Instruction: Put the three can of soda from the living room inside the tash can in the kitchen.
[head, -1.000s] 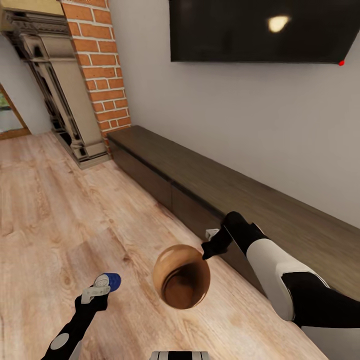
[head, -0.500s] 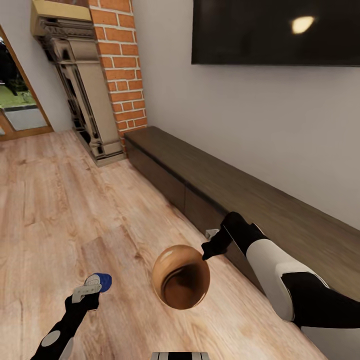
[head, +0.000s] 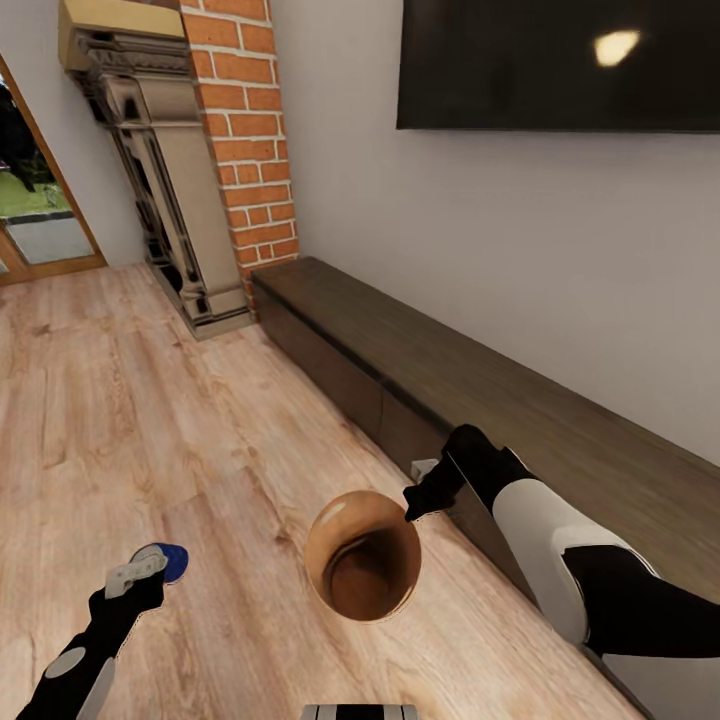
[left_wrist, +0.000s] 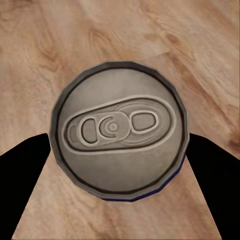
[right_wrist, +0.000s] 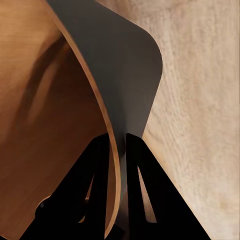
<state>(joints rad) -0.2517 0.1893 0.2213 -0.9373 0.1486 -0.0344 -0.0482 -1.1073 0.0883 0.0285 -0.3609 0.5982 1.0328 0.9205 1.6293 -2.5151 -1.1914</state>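
Head view: the left gripper (head: 140, 572) is clamped on the dark blue cylindrical soda can (head: 166, 560), carried low over the pale wood-plank floor (head: 150, 420). The right gripper (head: 421, 497) pinches the rim of the round tapered brown trash bin (head: 362, 555), which hangs tilted, mouth toward the camera.

Left wrist view: the can's grey top (left_wrist: 119, 127) sits between both black fingers (left_wrist: 25, 170), touching each.

Right wrist view: the two fingers (right_wrist: 95, 175) straddle the bin's thin wall (right_wrist: 70, 110), one inside, one outside.

The blue can (left_wrist: 120, 131) had a dull grey metal lid. The bin (head: 362, 556) looked smooth, lightly glossy brown. The floor (head: 150, 420) was matt grained wood, the pillar (head: 245, 130) at eleven o'clock rough brick, the TV (head: 560, 60) glossy black.
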